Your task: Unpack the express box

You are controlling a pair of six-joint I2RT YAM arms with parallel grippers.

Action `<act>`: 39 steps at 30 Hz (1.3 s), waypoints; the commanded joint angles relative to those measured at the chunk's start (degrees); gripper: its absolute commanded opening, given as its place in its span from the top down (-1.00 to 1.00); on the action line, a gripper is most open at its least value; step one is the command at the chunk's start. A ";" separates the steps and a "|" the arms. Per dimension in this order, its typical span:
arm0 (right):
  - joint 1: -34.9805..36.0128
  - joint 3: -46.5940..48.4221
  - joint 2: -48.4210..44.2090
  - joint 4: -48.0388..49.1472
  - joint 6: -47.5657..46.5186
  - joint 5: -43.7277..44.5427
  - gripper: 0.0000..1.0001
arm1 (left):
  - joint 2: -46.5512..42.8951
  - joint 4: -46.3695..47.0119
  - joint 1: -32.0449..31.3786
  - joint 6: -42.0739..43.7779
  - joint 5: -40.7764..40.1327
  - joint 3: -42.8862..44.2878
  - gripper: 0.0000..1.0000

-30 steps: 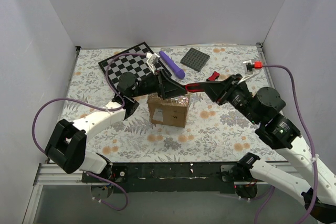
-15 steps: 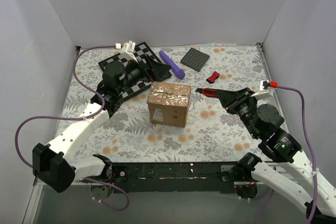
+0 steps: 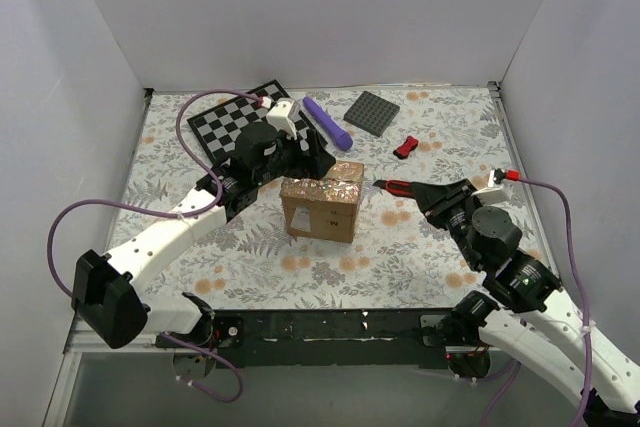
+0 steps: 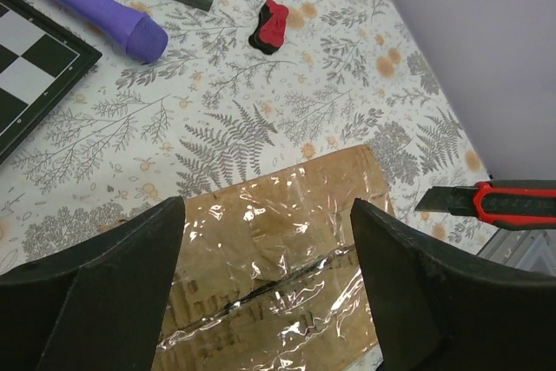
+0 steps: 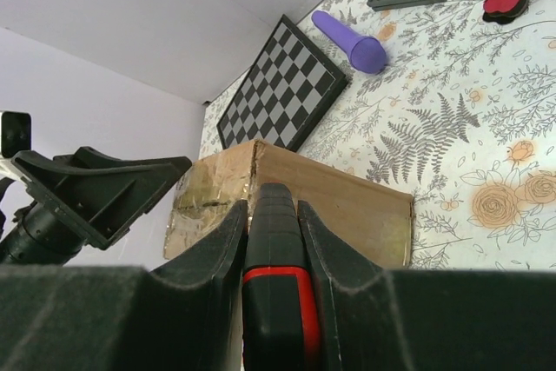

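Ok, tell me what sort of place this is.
Probably a robot test cell: plain white walls box in a floral-covered table, with unrelated props laid out, such as a chessboard, a purple cylinder and the express box.

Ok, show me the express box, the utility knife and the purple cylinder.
express box (image 3: pixel 322 185): top external view, on its taped top flaps.
utility knife (image 4: pixel 511 202): left wrist view, on its red handle.
purple cylinder (image 3: pixel 328 121): top external view, on the middle of its body.

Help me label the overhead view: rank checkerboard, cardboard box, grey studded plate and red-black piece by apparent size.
Checkerboard and cardboard box: too close to rank, with the board partly hidden by the left arm.
Then grey studded plate.
Smallest: red-black piece.
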 commanded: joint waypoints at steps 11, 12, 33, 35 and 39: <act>0.09 -4.20 -0.53 12.86 2.21 1.18 0.97 | -0.50 -3.93 -1.88 2.91 -3.66 0.39 -0.54; 0.09 -4.12 -0.01 13.13 2.21 1.18 0.97 | -0.33 -3.75 -1.88 2.73 -3.74 0.47 -0.54; 0.00 -2.89 -2.63 8.65 -0.78 1.97 0.97 | -5.42 -9.11 4.96 -2.01 -8.34 2.06 -0.90; 0.09 -2.89 -2.90 8.30 -0.78 1.80 0.97 | -6.38 -8.32 6.47 -3.59 -5.08 -0.40 -0.66; 0.18 -2.27 -3.60 7.42 -1.75 1.53 0.97 | -9.02 -6.74 9.72 -5.18 1.42 -4.09 -0.31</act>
